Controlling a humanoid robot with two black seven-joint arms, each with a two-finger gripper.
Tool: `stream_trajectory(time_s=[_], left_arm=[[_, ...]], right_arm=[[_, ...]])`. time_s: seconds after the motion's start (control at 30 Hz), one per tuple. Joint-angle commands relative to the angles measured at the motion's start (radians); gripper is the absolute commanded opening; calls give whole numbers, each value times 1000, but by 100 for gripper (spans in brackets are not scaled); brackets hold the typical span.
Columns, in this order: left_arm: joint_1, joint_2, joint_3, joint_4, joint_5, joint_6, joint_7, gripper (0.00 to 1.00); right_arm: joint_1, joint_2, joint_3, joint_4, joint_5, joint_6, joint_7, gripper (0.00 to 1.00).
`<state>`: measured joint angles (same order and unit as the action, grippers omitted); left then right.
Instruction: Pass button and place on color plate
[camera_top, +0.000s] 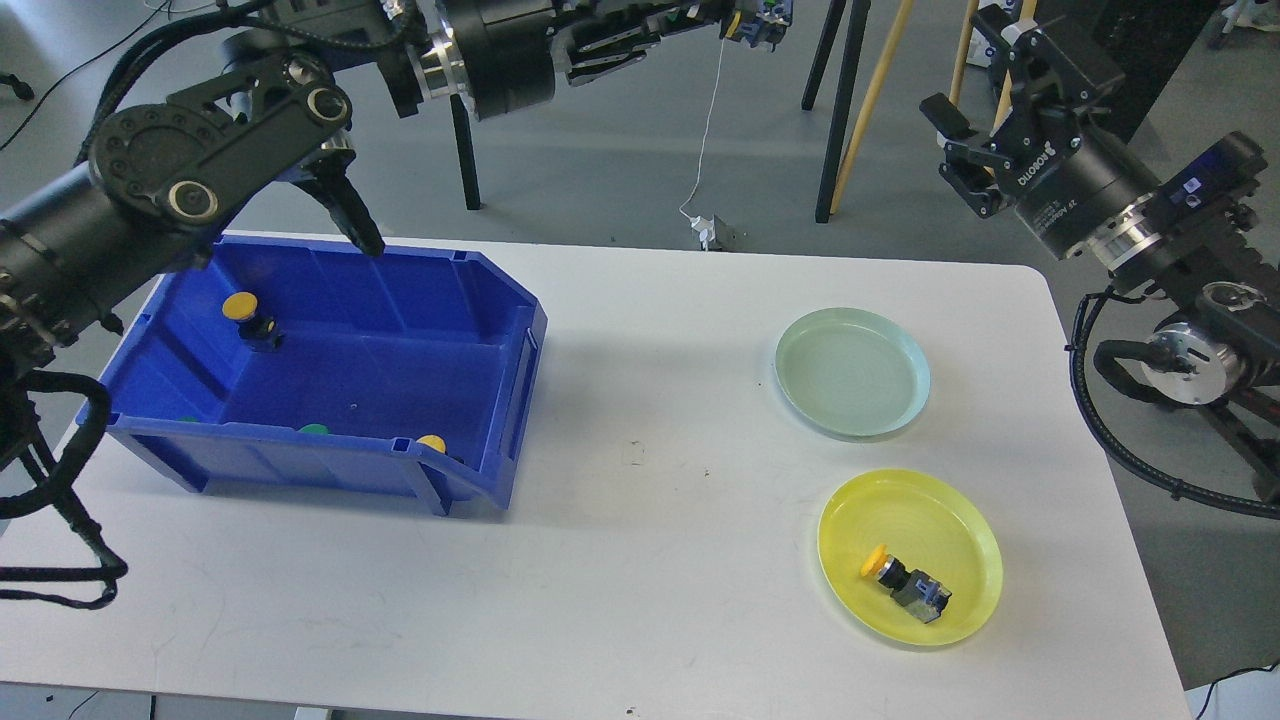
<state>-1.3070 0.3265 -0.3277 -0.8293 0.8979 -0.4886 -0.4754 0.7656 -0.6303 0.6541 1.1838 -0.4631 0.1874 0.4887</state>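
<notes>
Left gripper (345, 215): dark fingers raised at the top centre of the head view, whether spread or closed cannot be told. Right gripper (985, 110): fingers apart, empty, raised beyond the table's far right corner; body marked "ROBOTIQ". One yellow-capped button (905, 585) lies on its side in the yellow plate (975, 540); the green plate (852, 372) just behind holds nothing. Glossy plastic bin contains another yellow button (250, 318), further yellow and green caps along its front wall. White table (640, 560), lightly scuffed

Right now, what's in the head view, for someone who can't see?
A yellow button lies on the yellow plate; the green plate is bare. More buttons sit in a blue bin at left, on a white table.
</notes>
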Motion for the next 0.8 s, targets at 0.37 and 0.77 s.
stream_trajectory(time_s=[0.37, 0.77], left_arm=[[-8, -79, 2, 52, -5, 0, 0, 26], [-38, -122, 4, 78, -7, 0, 8, 26]], right_arm=[[41, 106, 22, 45, 1, -6, 0, 90], [55, 169, 4, 40, 0, -6, -9, 90]])
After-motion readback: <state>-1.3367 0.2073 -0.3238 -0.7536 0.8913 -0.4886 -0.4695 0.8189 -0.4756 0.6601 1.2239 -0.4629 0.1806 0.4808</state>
